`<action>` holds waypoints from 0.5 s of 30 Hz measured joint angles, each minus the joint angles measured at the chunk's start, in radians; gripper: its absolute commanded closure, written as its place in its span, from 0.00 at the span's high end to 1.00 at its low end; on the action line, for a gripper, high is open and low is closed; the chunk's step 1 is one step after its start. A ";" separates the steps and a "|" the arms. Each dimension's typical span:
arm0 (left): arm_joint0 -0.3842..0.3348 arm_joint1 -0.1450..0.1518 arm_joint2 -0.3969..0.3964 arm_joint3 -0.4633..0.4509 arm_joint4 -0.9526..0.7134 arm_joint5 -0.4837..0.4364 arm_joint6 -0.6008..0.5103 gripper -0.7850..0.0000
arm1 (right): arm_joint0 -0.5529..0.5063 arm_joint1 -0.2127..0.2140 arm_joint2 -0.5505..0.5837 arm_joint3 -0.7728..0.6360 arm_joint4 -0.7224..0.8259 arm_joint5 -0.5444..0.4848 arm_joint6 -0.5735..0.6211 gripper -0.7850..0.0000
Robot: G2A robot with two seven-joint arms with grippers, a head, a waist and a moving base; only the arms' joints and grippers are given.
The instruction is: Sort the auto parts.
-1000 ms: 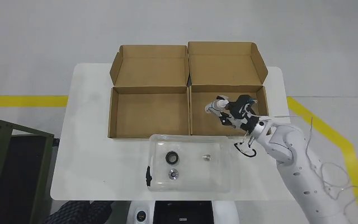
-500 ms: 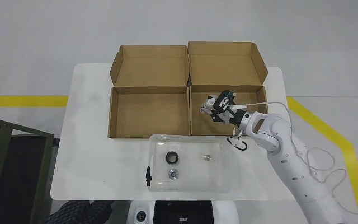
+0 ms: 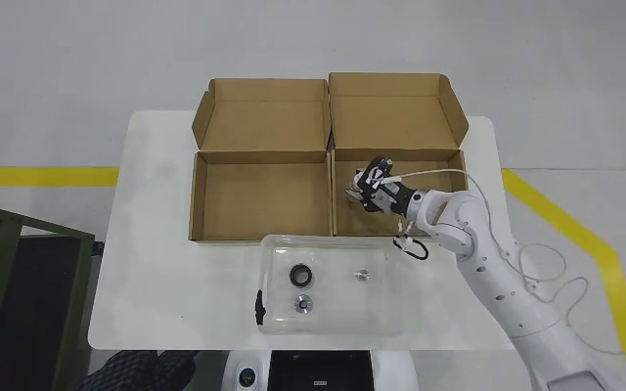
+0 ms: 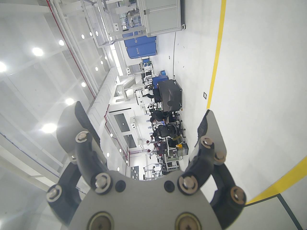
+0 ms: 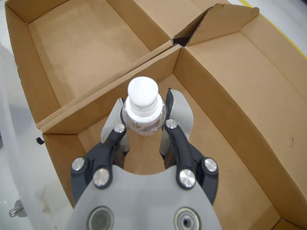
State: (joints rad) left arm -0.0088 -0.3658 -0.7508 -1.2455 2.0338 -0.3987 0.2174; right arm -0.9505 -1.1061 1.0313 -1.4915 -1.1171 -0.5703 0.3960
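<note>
My right gripper (image 5: pixel 144 118) is shut on a white plastic part (image 5: pixel 143 101) with a rounded knob and a clear ring at its base. It hangs inside the right cardboard box (image 5: pixel 239 92), near that box's wall with the left box (image 5: pixel 72 41). From above, the right gripper (image 3: pixel 370 186) sits over the right box (image 3: pixel 445 210) close to its left wall. A clear tray (image 3: pixel 386 318) holds a black ring (image 3: pixel 302 277), a small metal bolt (image 3: pixel 362 275) and a round silver part (image 3: pixel 305 305). My left gripper (image 4: pixel 144 123) is open, pointing out at the hall.
Both boxes have their lids (image 3: pixel 391 98) folded back at the far side. The left box (image 3: pixel 259 200) has a bare floor. A small black piece (image 3: pixel 259 308) sits on the tray's left edge. The white table (image 3: pixel 156 254) has free room to the left.
The right gripper has carried the white part leftward and a little farther back, from the middle of the right box toward its left wall.
</note>
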 measured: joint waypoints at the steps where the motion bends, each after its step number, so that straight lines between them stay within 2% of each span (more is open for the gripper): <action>1: 0.000 0.000 0.000 0.000 0.000 0.000 0.000 1.00 | 0.002 -0.001 -0.003 0.005 0.000 -0.002 -0.001 1.00; 9: 0.000 0.000 0.000 0.000 0.000 0.000 0.000 1.00 | -0.019 0.004 0.031 -0.020 -0.012 0.000 -0.037 1.00; 15: 0.000 0.000 0.000 0.000 0.000 0.000 0.000 1.00 | -0.094 0.025 0.111 -0.141 -0.021 -0.022 -0.043 1.00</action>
State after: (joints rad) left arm -0.0088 -0.3658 -0.7508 -1.2455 2.0338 -0.3987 0.2174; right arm -1.0445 -1.0807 1.1426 -1.6325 -1.1377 -0.5923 0.3532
